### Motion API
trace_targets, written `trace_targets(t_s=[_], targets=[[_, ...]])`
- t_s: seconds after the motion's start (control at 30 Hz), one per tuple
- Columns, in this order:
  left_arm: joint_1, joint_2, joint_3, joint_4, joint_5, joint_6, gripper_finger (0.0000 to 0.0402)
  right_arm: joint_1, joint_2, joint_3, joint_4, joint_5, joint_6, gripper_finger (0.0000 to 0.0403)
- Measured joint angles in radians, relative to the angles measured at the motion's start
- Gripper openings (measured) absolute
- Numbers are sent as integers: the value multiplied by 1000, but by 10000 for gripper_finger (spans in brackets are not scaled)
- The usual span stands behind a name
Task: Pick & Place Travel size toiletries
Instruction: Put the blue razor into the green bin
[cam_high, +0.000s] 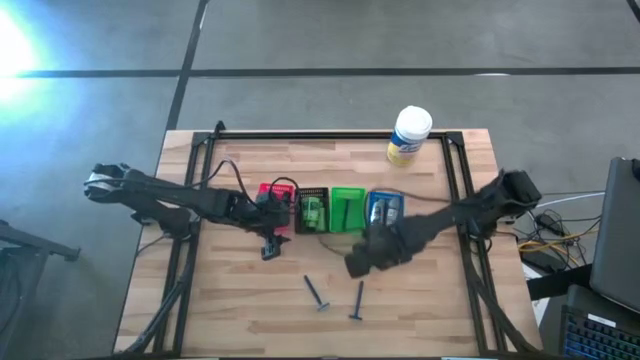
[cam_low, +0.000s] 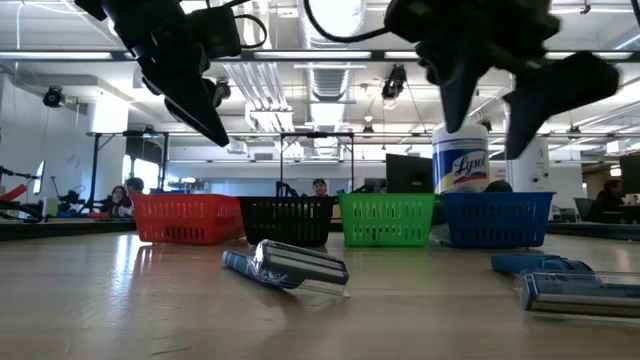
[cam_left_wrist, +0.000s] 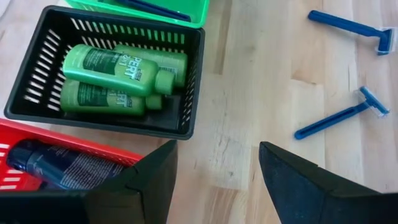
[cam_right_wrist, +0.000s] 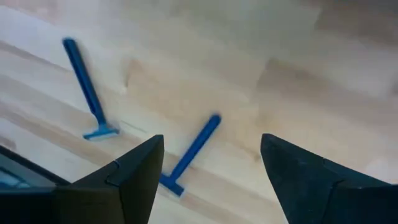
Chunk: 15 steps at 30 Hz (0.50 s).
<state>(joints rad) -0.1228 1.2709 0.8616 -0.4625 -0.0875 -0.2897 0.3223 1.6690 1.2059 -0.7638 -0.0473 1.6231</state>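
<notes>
Wooden counter (cam_high: 240, 310) under both dark arms, planks pale. Behind the grippers, across the middle, a row of four small trays side by side: red tray (cam_high: 272, 192), black tray (cam_high: 312, 211), green tray (cam_high: 347, 210), blue tray (cam_high: 385, 207). Well beyond the row, near the far edge, a big white canister (cam_high: 409, 135) with a yellow label, upright.

Left gripper (cam_high: 270, 245) just in front of the red and black trays, above the counter, fingers (cam_left_wrist: 146, 180) spread wide and holding nothing. Directly ahead of it in the left wrist view, the black tray with green bottles (cam_left_wrist: 118, 78) lying stacked on their sides; beside that, in the red tray, a dark tube (cam_left_wrist: 56, 165) lying flat.

Right gripper (cam_high: 362, 262) just in front of the green and blue trays, also raised off the counter, likewise gaping and empty. Below and slightly ahead of it, two blue razors flat on the bare wood, near each other but apart: left razor (cam_high: 317, 293), right razor (cam_high: 358, 302). Both well clear of any tray, heads toward the front edge. Further items in the blue tray, too small to identify.
</notes>
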Motion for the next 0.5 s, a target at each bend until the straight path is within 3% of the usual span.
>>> trace_targets(t_s=[0.23, 0.5], targets=[[-3, 0, 0, -8, -1, -1, 229, 137, 80, 0, 87, 55, 215, 281], [-5, 0, 0, -74, 2, -48, 229, 211, 245, 36, 217, 101, 332, 293]])
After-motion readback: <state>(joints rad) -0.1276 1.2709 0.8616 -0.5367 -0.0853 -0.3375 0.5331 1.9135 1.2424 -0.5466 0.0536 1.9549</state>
